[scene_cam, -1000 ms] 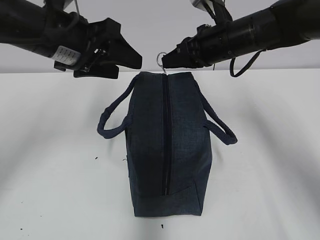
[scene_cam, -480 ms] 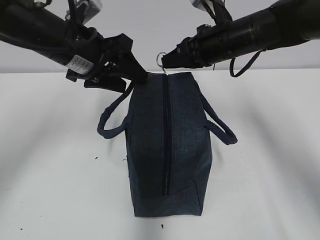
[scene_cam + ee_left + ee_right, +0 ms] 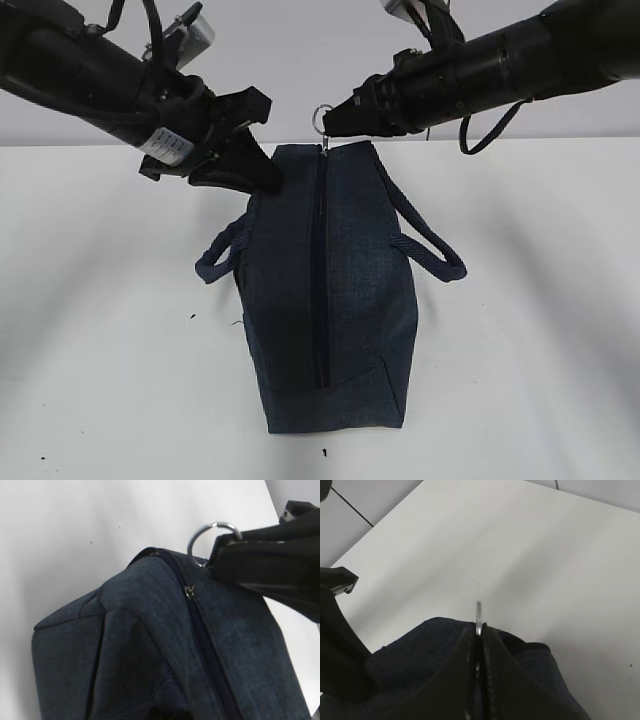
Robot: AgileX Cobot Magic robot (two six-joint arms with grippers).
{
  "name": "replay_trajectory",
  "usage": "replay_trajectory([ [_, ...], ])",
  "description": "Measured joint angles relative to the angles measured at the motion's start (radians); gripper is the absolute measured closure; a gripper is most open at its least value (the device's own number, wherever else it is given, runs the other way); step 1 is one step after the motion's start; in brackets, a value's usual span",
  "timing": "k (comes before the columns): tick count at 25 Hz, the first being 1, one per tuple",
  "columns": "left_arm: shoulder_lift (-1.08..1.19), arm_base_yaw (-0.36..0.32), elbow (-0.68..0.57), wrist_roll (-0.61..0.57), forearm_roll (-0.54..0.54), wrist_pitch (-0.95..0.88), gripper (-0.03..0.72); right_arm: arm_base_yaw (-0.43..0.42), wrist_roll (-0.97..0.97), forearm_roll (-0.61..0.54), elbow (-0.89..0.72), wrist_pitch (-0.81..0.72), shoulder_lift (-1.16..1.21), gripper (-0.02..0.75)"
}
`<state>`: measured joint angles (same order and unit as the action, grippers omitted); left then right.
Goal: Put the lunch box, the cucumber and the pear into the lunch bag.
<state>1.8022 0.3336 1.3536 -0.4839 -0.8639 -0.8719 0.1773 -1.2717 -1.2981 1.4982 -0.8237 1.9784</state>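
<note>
While my right pincer is clenched on the ring at the far end of the zipper, the bag stands on the table below it, zipped shut. My left pincer presses against the bag's far left corner; whether it grips, I cannot tell.
</note>
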Motion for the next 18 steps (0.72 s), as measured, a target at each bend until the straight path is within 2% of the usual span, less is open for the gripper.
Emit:
replay_trajectory([
  [18,-0.023,0.0,0.0,-0.11,-0.014,-0.064,0.69,-0.021,0.022,-0.024,0.0,0.046,0.004,0.732],
])
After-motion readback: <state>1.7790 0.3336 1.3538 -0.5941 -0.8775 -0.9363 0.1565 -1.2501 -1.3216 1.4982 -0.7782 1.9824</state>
